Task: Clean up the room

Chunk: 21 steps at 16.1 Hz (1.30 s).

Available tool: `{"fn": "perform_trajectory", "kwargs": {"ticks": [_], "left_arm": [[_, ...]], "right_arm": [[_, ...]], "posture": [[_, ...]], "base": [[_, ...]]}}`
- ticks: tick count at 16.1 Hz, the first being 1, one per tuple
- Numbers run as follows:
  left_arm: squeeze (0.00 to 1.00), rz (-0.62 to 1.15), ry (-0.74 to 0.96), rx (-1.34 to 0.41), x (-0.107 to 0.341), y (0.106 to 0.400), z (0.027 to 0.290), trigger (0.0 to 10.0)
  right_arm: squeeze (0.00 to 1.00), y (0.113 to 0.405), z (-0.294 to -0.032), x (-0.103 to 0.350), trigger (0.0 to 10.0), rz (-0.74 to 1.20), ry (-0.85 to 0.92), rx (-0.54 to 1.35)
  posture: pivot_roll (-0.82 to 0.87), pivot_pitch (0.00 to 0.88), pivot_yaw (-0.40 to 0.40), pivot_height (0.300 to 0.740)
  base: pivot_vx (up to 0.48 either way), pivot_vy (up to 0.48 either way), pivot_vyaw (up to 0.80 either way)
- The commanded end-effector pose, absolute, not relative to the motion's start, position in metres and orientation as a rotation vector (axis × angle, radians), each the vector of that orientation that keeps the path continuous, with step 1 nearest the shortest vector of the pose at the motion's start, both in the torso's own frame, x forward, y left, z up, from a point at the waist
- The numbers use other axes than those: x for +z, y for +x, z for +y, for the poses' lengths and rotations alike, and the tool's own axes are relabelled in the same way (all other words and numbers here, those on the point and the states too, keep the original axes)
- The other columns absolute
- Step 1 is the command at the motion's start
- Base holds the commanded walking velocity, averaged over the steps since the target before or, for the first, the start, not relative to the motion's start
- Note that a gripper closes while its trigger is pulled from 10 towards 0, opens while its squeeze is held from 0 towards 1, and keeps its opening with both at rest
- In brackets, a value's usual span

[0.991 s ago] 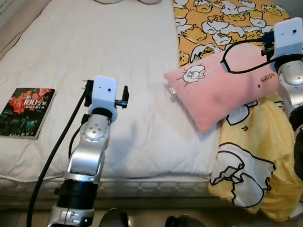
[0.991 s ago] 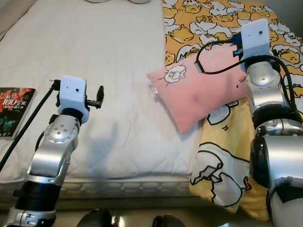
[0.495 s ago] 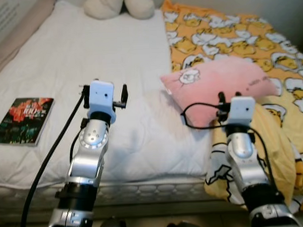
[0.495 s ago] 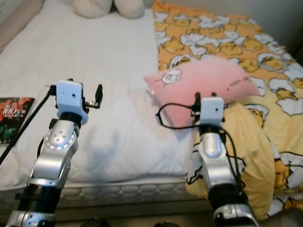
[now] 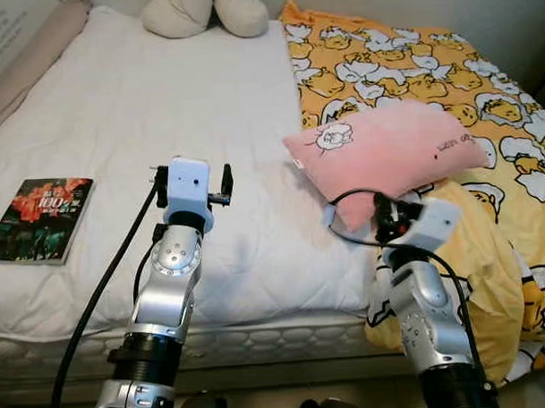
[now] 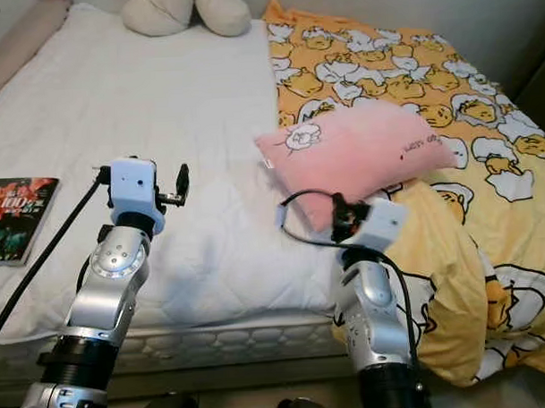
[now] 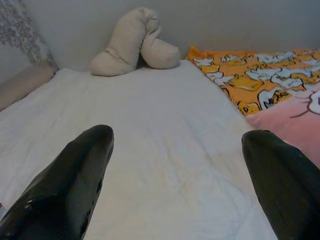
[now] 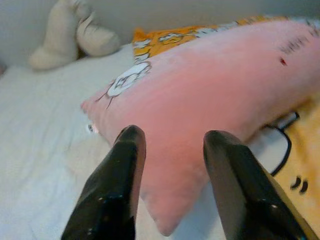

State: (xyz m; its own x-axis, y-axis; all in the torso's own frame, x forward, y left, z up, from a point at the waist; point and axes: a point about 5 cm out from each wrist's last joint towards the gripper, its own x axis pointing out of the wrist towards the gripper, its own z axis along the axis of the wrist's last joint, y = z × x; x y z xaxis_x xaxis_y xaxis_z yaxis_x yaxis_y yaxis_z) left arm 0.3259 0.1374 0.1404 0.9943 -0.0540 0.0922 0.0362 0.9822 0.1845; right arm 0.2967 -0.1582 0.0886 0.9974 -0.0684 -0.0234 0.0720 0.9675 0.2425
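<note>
A pink pillow (image 5: 387, 151) with a white cartoon patch lies across the seam between the white bed sheet (image 5: 161, 91) and the yellow duck blanket (image 5: 411, 65). My right gripper (image 8: 172, 137) sits low over the bed. It is open, pointing at the pillow's (image 8: 210, 95) near corner with nothing between its fingers. My left gripper (image 7: 177, 137) is raised over the white sheet to the left of the pillow, open wide and empty. A dark book (image 5: 40, 218) lies on the sheet at the far left.
A cream plush cushion (image 5: 208, 11) rests at the head of the bed. The yellow blanket (image 6: 454, 278) hangs over the bed's front right corner. A pale headboard edge (image 5: 25, 42) runs along the far left. Black cables trail from both wrists.
My right arm has drawn back from above the pillow's far end down to its near corner. The head view has tilted up the bed. The left arm holds its place.
</note>
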Motion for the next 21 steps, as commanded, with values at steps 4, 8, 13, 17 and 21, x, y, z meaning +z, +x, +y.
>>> {"fn": "perform_trajectory", "kwargs": {"ticks": [4, 8, 13, 17, 21], "left_arm": [[1.00, -0.040, 0.139, -0.017, 0.130, 0.329, 0.136, 10.0], [1.00, -0.035, 0.096, -0.014, 0.132, 0.336, 0.139, 10.0], [1.00, -0.074, 0.114, -0.031, 0.138, 0.337, 0.134, 10.0], [0.00, -0.144, 0.152, -0.057, 0.152, 0.339, 0.129, 10.0], [0.00, -0.161, 0.145, -0.017, 0.159, 0.341, 0.145, 10.0]], "right_arm": [[1.00, 0.292, -0.167, 0.102, 10.0, -0.044, 0.054, -0.063], [1.00, 0.292, -0.162, 0.104, 10.0, -0.053, -0.011, -0.045], [0.00, 0.294, -0.160, 0.100, 10.0, -0.028, -0.008, -0.040], [0.00, 0.296, -0.156, 0.079, 10.0, 0.134, 0.226, -0.078], [0.00, 0.289, -0.163, 0.067, 10.0, 0.184, 0.185, -0.149]], "posture": [[0.01, 0.031, -0.050, 0.740], [0.00, 0.034, -0.052, 0.740], [0.00, 0.024, -0.052, 0.740], [0.01, 0.031, -0.050, 0.740], [0.03, 0.055, -0.049, 0.740]], "base": [[0.000, 0.000, 0.00], [0.420, 0.000, 0.00], [0.446, 0.000, 0.00], [0.189, 0.000, 0.00], [0.000, 0.000, 0.00]]}}
